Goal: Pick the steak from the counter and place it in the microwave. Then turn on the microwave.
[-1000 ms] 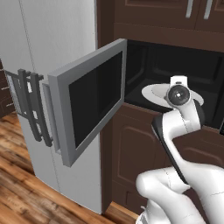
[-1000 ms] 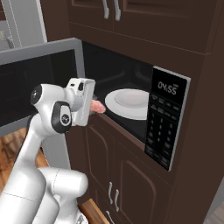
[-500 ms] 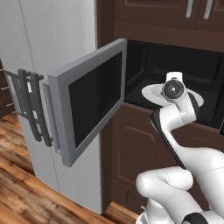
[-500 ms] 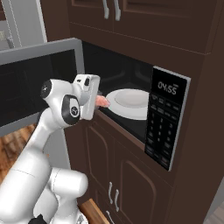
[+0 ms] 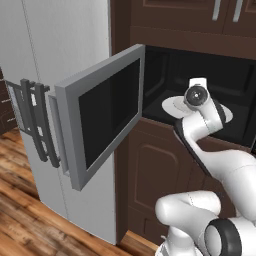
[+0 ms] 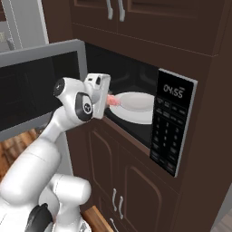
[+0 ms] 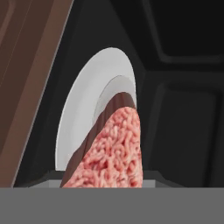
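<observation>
The microwave (image 6: 174,122) is built into dark brown cabinetry, and its grey-framed glass door (image 5: 102,117) is swung wide open to the left. A round white plate (image 6: 138,106) lies inside the dark cavity. My gripper (image 6: 107,100) is at the cavity's mouth, shut on the steak (image 6: 113,100), a pinkish-red slab that sticks out forward over the plate's near rim. In the hand view the steak (image 7: 118,151) stands edge-on in front of the plate (image 7: 81,118) and hides my fingertips. The counter is out of view.
The keypad and lit display (image 6: 173,92) sit on the microwave's right side. Brown cabinet doors (image 6: 118,179) lie below and above it. A grey fridge (image 5: 55,60) with dark handles stands left of the open door, close to the door's outer edge.
The arm has reached forward toward the microwave opening, carrying the steak from the cavity's mouth to over the plate's near rim. The grip has not changed.
</observation>
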{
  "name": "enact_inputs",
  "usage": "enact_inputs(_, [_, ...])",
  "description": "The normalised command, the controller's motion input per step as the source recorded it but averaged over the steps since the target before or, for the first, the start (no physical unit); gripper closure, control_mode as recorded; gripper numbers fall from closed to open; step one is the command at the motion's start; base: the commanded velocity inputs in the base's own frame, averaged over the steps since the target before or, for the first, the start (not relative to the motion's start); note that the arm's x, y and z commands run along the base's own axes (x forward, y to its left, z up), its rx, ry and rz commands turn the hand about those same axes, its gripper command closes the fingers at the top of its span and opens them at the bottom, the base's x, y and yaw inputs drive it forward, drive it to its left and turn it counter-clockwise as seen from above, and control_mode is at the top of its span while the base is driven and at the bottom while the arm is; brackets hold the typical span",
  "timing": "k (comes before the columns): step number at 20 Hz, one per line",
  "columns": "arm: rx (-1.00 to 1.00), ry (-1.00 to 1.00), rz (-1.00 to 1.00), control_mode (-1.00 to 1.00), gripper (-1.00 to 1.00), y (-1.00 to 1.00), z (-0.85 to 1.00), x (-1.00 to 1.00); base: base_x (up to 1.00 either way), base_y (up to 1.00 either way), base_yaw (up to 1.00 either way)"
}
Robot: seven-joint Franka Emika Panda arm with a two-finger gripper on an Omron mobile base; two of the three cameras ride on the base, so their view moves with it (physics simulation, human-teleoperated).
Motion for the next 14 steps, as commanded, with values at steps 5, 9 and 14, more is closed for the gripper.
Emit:
enact_inputs(5, [0.00, 0.00, 0.00, -1.00, 1.00, -0.21, 0.00, 0.35, 0.00, 0.00, 0.00])
enact_inputs(9, [0.00, 0.00, 0.00, -1.00, 1.00, -0.15, 0.00, 0.36, 0.00, 0.00, 0.00])
enact_inputs(14, [0.00, 0.00, 0.00, -1.00, 1.00, -0.12, 0.00, 0.31, 0.00, 0.00, 0.00])
